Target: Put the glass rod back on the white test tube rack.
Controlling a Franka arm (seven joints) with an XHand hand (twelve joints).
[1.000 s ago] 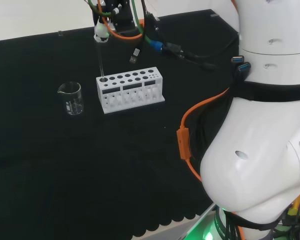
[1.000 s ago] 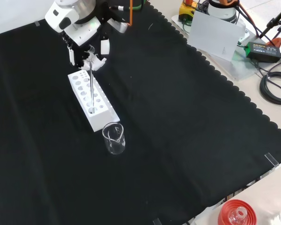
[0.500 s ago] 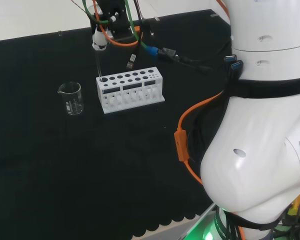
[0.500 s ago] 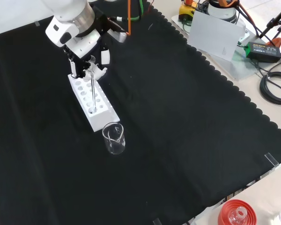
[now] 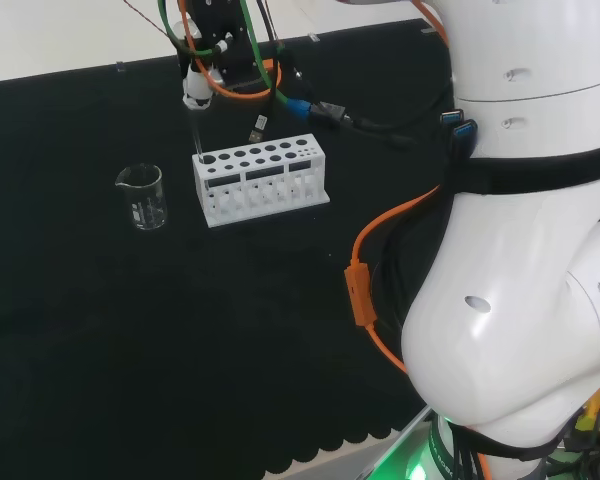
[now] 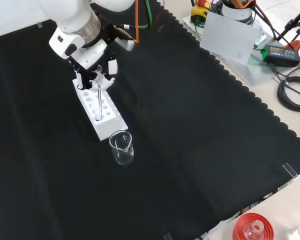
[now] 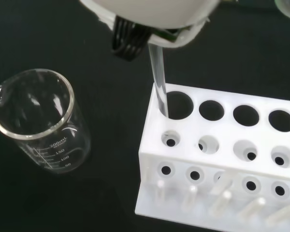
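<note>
- In the front view you see the hand above the far end of the white test tube rack, its fingers curled round the top of the glass rod.
- The rod stands nearly upright. Its lower end is inside the rack's end hole, the one nearest the beaker.
- In the wrist view the glass rod enters the large corner hole of the white test tube rack. You cannot tell from the views whether its tip rests on the rack's base.
- In the head view the hand hangs above the left end of the white test tube rack, and the glass rod runs down from it as a thin line into the leftmost hole.
- The rack stands on the black cloth toward its far left corner in the front view, well apart from the scalloped right edge.
- The beaker stands upright on the cloth just beside the rack's end, apart from it.
- A red ribbed stand lies off the cloth beyond its near right corner in the front view.
</note>
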